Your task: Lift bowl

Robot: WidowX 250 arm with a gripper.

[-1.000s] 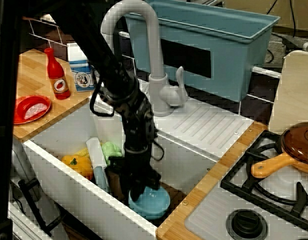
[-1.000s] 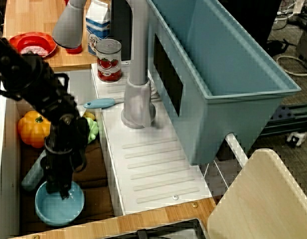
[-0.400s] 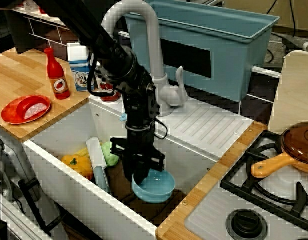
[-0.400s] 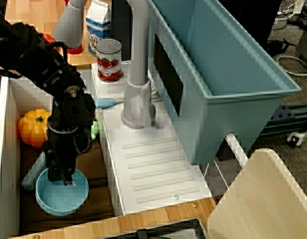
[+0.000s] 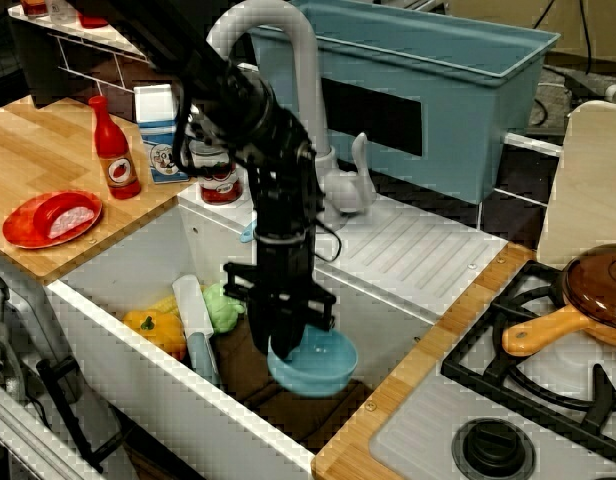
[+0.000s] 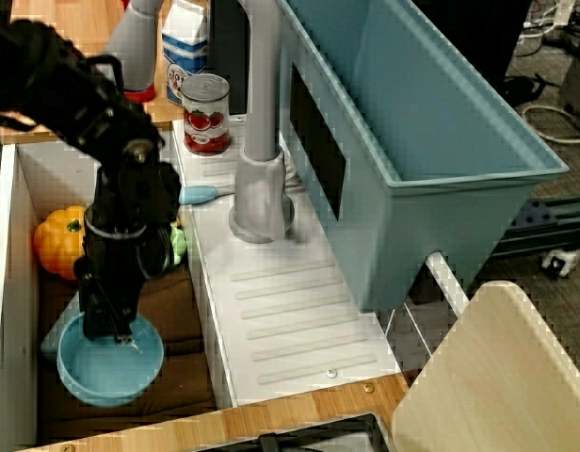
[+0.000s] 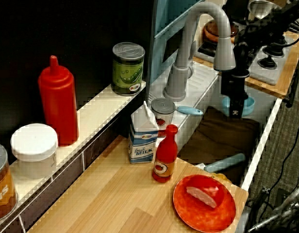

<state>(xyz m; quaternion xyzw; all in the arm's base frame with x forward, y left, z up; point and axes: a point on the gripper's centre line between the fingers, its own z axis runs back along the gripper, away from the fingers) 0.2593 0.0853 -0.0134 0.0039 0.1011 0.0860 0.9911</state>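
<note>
Right now my black gripper (image 5: 286, 348) is clamped on the rim of the small round light-blue plastic bowl (image 5: 318, 368), holding it clear above the brown floor of the white sink (image 5: 118, 350). My fingertips are hidden behind the rim. Beside my wrist, an orange toy pepper (image 6: 57, 240) shows partly.
</note>
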